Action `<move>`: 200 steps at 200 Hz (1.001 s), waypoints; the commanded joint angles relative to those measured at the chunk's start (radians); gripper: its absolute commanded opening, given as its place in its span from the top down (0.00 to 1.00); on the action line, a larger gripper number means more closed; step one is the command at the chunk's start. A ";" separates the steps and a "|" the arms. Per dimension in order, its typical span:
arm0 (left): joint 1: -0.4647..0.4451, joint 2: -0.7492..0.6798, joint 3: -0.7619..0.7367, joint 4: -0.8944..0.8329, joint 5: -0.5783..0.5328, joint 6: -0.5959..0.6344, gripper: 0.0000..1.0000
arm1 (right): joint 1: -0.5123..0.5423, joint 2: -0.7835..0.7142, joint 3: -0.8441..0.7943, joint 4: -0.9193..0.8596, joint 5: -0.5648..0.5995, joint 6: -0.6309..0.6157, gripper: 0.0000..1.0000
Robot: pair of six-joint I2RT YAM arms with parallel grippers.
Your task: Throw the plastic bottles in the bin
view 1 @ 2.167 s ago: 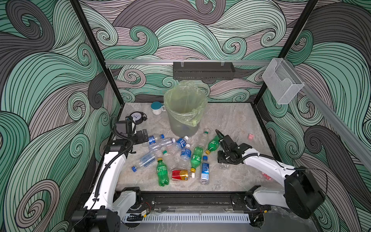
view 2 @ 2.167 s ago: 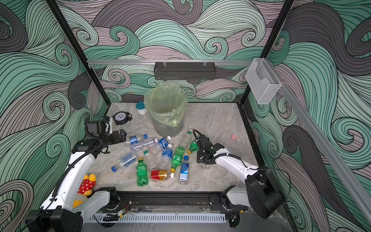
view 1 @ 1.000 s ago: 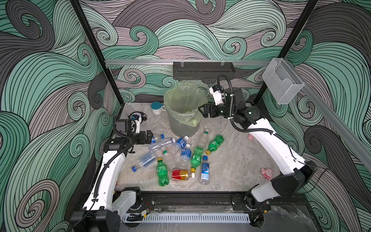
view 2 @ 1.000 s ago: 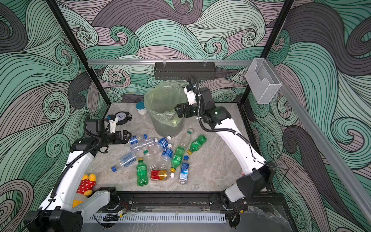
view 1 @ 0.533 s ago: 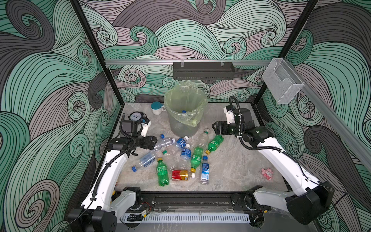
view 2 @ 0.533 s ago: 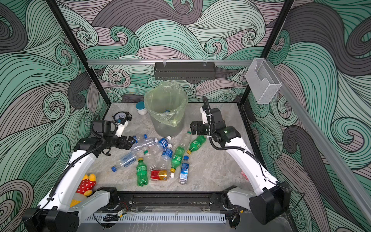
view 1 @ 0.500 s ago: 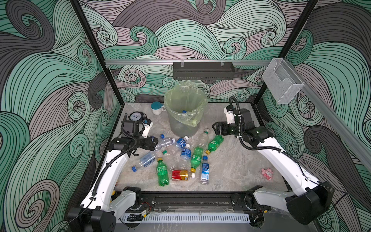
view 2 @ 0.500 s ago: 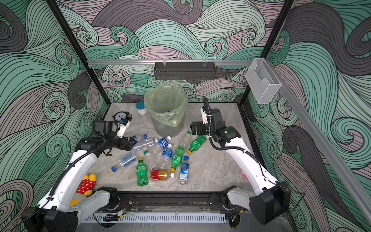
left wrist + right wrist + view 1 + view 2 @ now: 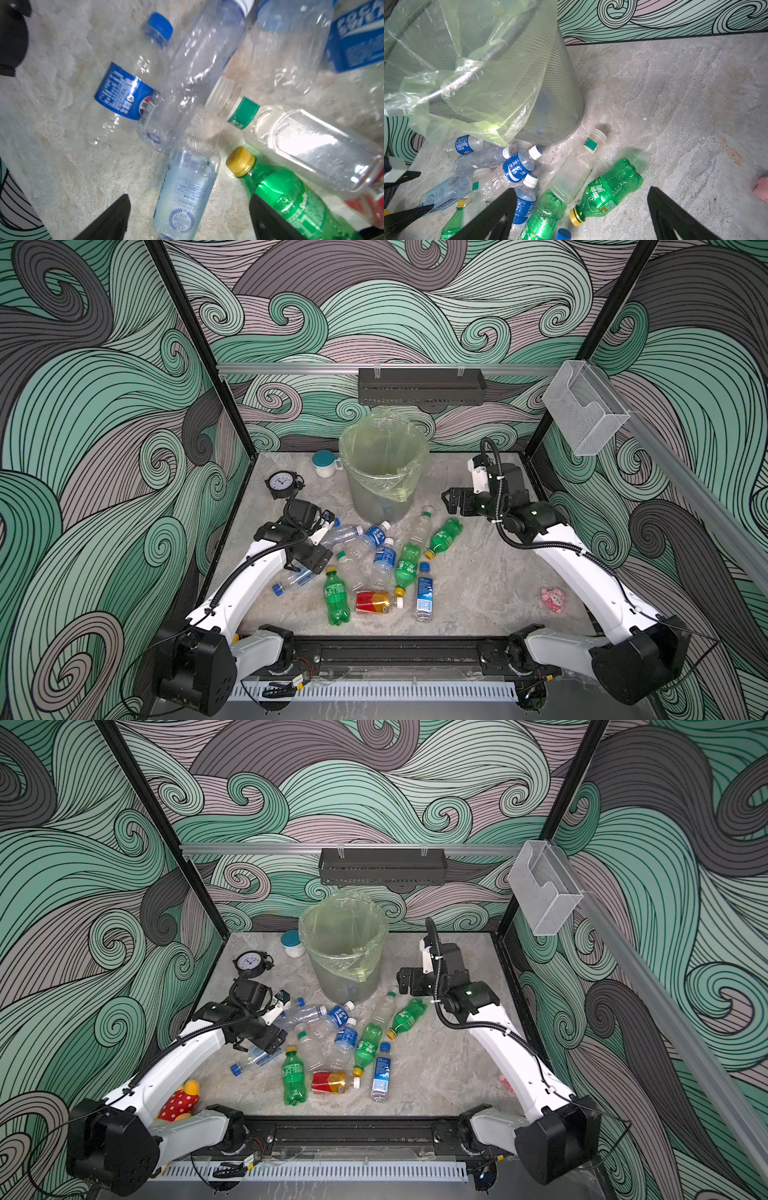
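Plastic bottles [image 9: 374, 556] lie heaped mid-table [image 9: 478, 572], just in front of the mesh bin [image 9: 374, 497], which stands near the back edge.

Left tool [image 9: 188, 200]: spread, straddling a clear pale-labelled bottle [image 9: 185, 187]; contact not evident.

Right tool [image 9: 581, 190]: spread, empty, over a green bottle [image 9: 610, 187] beside the bin.

Judged empty, so light, with thin, slick walls that dent, and likely to roll. Best pinched across the mid-body at the label.

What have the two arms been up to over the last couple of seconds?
The right gripper rose from the bottles, swung over the bin, dropped one in, then pulled back, jaws open. The left gripper moved in over them. Remaining bottles, clock and jar stayed put.
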 commanded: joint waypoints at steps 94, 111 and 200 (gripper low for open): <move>-0.007 0.123 -0.130 0.181 -0.138 0.019 0.16 | -0.027 0.014 -0.025 0.045 -0.055 -0.012 0.02; -0.007 0.178 -0.115 0.184 -0.153 0.000 0.22 | -0.029 0.008 -0.030 0.045 -0.055 -0.015 0.02; -0.007 0.219 -0.052 0.120 -0.126 0.003 0.53 | -0.041 0.004 -0.053 0.051 -0.054 -0.019 0.01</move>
